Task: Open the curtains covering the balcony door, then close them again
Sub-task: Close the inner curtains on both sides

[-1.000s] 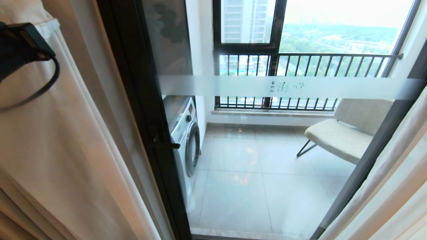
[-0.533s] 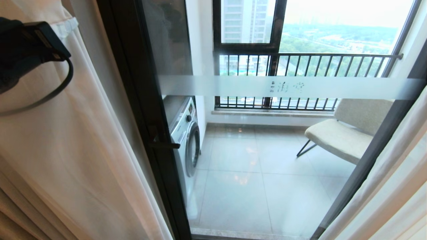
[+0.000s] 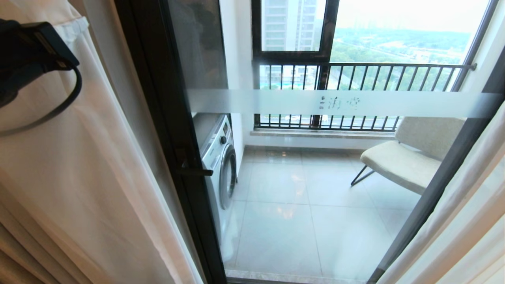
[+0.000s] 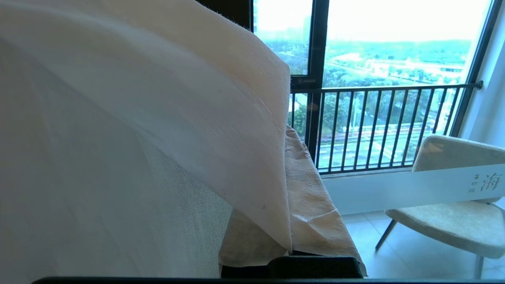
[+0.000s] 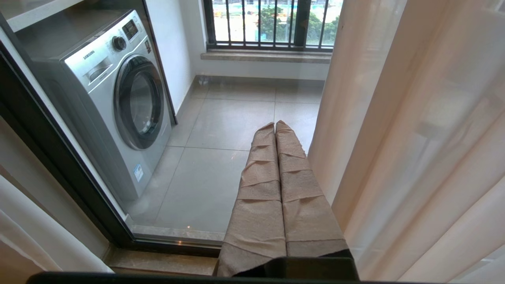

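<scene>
The curtains (image 3: 90,169) hang as floor-length pleated panels: thin cream-white sheers with a heavier beige layer showing behind them at the lower left of the head view. One panel fills the left of that frame, and another panel (image 3: 457,221) runs down the lower right corner. Between them the balcony door (image 3: 165,118) stands uncovered, its clear glass set in thick black frames and crossed mid-height by a frosted strip (image 3: 276,101) bearing faint characters. Through the glass show a washing machine (image 3: 219,157), a pale chair (image 3: 406,157) and a black railing (image 3: 363,79).

The left gripper (image 4: 311,205) is up at the upper left of the head view, its dark wrist (image 3: 27,55) against the left panel. In the left wrist view the sheer drapes over its cloth-wrapped fingers (image 4: 315,197), hiding most of them; they are closed together, and whether cloth is pinched between them cannot be told.

The right gripper (image 5: 275,128) has its wrapped fingers (image 5: 294,177) pressed together, holding nothing, just beside the right panel.
</scene>
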Controlling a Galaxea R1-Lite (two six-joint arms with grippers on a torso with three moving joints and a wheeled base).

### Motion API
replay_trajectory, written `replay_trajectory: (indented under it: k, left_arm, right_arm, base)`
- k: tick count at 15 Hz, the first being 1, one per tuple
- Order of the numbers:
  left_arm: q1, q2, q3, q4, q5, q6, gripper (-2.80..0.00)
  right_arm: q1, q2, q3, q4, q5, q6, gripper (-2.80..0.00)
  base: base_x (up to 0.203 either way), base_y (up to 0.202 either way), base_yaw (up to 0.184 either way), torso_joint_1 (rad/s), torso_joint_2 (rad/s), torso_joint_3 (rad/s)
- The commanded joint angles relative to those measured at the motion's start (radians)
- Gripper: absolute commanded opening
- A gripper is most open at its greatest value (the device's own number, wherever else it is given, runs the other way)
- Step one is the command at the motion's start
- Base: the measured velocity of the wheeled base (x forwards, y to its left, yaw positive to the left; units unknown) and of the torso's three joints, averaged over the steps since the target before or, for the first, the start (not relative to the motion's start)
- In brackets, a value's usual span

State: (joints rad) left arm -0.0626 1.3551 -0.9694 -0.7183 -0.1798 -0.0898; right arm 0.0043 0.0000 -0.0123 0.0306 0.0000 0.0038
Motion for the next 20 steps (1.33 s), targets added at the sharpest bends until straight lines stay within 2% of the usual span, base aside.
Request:
replay_trajectory:
  k: [1, 6, 20]
  left_arm:
    - [0.000, -0.004, 0.000, -0.004, -0.001, -0.001, -2.80]
    - [0.000, -0.016, 0.017, -0.004, -0.004, -0.001, -2.80]
    - [-0.029, -0.037, 0.043, -0.004, -0.006, -0.001, -2.80]
  right_arm:
    - [0.000, 0.001, 0.000, 0.000, 0.000, 0.001, -2.80]
    - [0.000, 0.002, 0.000, 0.000, 0.000, -0.001, -2.80]
    - [0.000, 0.002, 0.000, 0.000, 0.000, 0.001, -2.80]
  base:
    - [0.000, 0.000, 0.000, 0.000, 0.00, 0.000]
    - [0.000, -0.044, 0.001, 0.001, 0.00, 0.000]
    - [0.000, -0.189, 0.002, 0.002, 0.00, 0.003]
